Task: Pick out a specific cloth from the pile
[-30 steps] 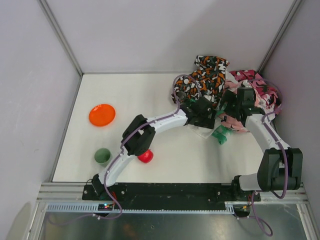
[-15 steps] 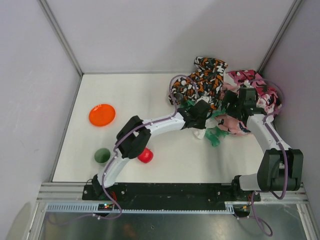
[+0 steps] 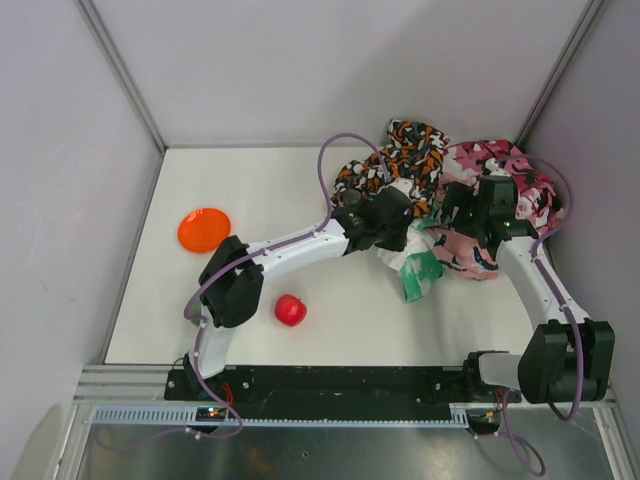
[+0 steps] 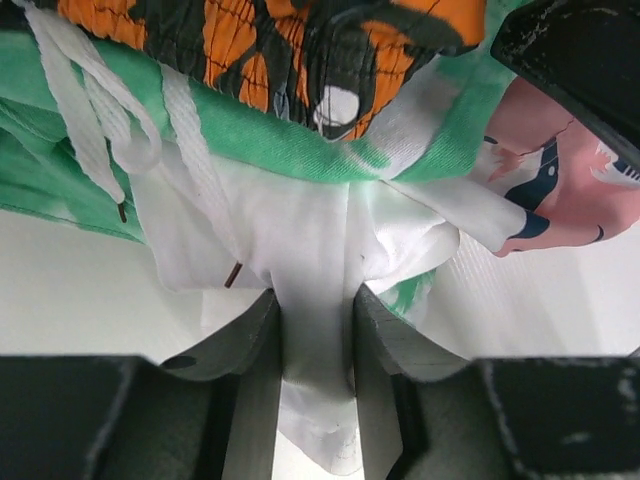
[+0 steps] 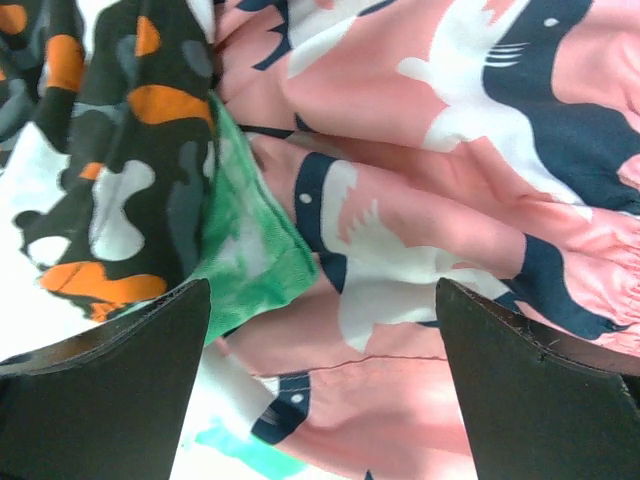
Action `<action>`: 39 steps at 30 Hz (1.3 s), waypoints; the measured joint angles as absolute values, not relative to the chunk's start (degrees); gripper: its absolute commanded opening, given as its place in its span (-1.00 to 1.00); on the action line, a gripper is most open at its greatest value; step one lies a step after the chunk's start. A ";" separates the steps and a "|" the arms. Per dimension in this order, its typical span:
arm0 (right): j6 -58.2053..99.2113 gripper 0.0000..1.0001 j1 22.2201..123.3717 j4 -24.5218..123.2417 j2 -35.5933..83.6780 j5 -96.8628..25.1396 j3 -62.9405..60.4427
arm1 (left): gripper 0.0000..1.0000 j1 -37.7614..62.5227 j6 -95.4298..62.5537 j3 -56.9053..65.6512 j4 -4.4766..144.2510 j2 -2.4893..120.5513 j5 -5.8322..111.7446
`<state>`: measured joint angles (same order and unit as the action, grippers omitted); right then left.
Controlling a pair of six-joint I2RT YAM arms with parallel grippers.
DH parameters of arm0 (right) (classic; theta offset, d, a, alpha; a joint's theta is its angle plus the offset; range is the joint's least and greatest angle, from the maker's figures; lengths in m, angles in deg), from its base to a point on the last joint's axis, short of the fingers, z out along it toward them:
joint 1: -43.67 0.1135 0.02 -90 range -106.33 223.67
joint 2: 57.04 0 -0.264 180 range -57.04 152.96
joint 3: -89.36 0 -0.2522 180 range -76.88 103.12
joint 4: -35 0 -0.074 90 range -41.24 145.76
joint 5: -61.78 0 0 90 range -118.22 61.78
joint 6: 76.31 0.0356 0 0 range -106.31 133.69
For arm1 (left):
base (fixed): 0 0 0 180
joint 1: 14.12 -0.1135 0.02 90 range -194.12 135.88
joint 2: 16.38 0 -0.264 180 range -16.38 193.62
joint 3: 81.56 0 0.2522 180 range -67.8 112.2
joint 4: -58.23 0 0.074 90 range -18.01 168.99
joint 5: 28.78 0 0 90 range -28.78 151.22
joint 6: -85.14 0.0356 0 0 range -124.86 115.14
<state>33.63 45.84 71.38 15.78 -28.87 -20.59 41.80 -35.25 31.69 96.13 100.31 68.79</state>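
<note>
Left wrist view showed the left pincer [image 4: 315, 300] had clamped the green-white cloth [image 4: 300, 230] and begun tugging it from the pile [image 3: 440, 170].

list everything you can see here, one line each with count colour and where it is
table: one, white, walled on three sides
pile: one, mixed colours, far right of table
blotched cloth: one, orange-black-white, far side of pile
pink cloth: one, pink-black-white, right side of pile
mottled cloth: one, green-white, near edge of pile
ball: one, red, near side, beside left arm
disc: one, orange, left side of table
left gripper: one, black, shut on mottled cloth
right gripper: one, black, open over pink cloth
</note>
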 measured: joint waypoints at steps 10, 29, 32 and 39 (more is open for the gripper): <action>32.65 0.99 49.89 74.61 12.30 -28.56 -20.59 | -0.94 41.78 -34.73 32.23 99.28 100.37 67.92; 40.36 0.79 54.30 75.09 23.21 -37.11 -21.75 | -0.98 41.15 -33.24 30.40 101.75 98.14 66.06; 42.73 0.75 50.74 72.64 28.00 -37.32 -21.75 | -0.98 41.15 -33.06 27.64 101.75 95.70 65.91; 45.70 0.73 37.69 68.18 34.23 -34.29 -21.09 | -0.99 39.86 -32.91 17.59 100.15 84.05 66.58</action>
